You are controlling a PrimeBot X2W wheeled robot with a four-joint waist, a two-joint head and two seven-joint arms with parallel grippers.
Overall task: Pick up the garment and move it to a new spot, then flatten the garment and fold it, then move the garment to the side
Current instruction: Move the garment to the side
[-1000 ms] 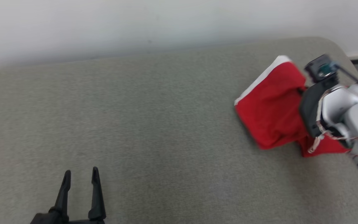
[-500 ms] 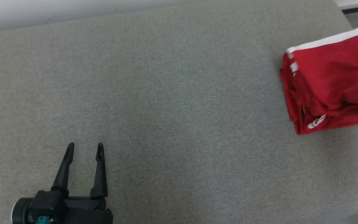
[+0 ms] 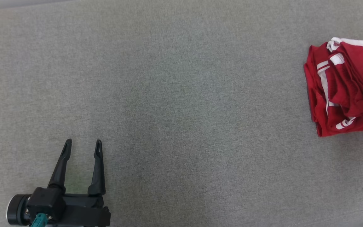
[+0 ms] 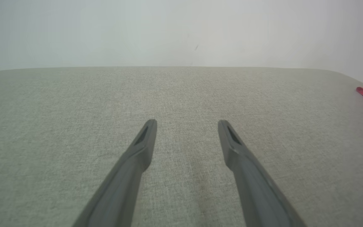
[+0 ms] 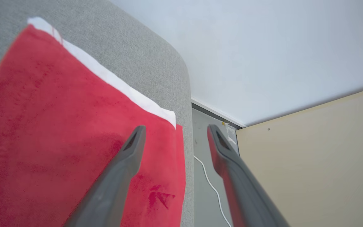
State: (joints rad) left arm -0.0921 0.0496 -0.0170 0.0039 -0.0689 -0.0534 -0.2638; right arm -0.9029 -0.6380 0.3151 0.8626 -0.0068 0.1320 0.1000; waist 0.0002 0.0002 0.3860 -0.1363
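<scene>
Across the grey fabric surface (image 3: 181, 94), the folded red garment (image 3: 342, 91) now lies released at the far right edge, right gripper (image 5: 175, 127) newly spread above it; left gripper (image 3: 83, 142) rests spread, empty. Set-aside step seems finished; next, withdraw without snagging cloth.

surface: grey fabric surface (image 3: 181, 94) | behind: white wall (image 4: 181, 31) | white cable (image 5: 211, 186) | beige panel (image 5: 310, 164)

Grey fabric-covered tabletop (image 3: 181, 94) before me meets a plain white wall (image 4: 181, 31); past its rounded corner lie grey floor (image 5: 203, 201), white cable (image 5: 212, 188), beige panel (image 5: 310, 157).
</scene>
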